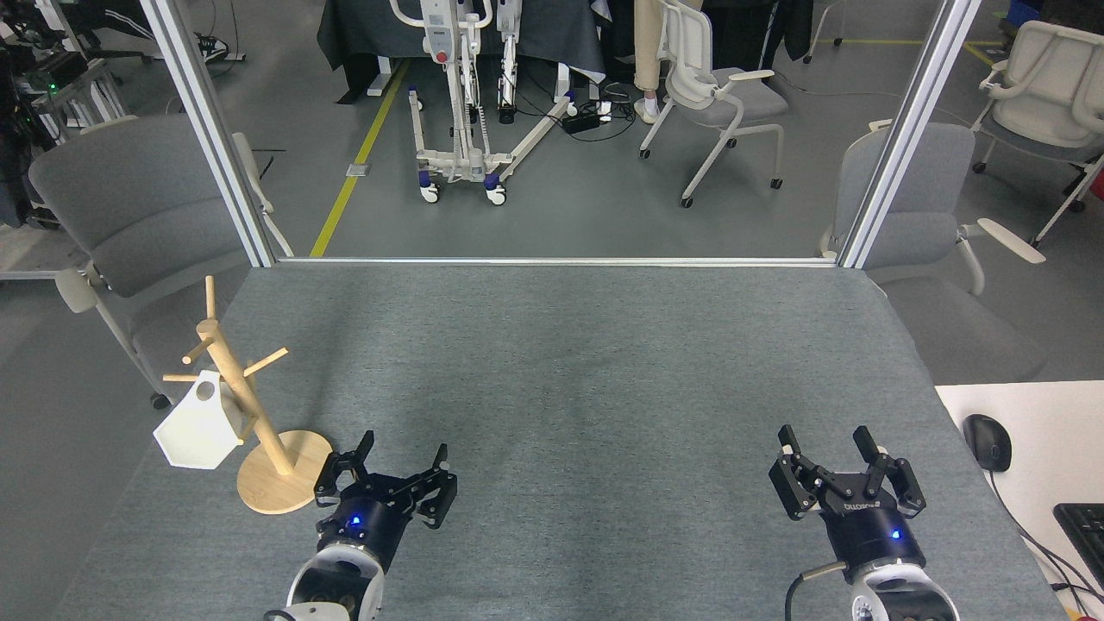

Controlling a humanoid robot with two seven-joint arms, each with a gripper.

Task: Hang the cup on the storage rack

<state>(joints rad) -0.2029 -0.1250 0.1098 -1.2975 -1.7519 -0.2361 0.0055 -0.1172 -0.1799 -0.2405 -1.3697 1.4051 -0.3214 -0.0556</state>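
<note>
Head view: the cup (198, 425) hangs on a rack (244, 405) peg, up-left of the left tool (397, 457), whose jaws gape empty. The right tool (828, 448) is likewise open, empty. Retreat should stay clear of the rack base.

Matte white cup (197, 429), light wooden rack (259, 431), grey felt table (604, 362).

The cup's (198, 425) handle shows to the left of the storage rack (250, 414) post. Both arms run off the bottom edge. The keyboard (1082, 530) beyond the worktop's right edge is cut off.
</note>
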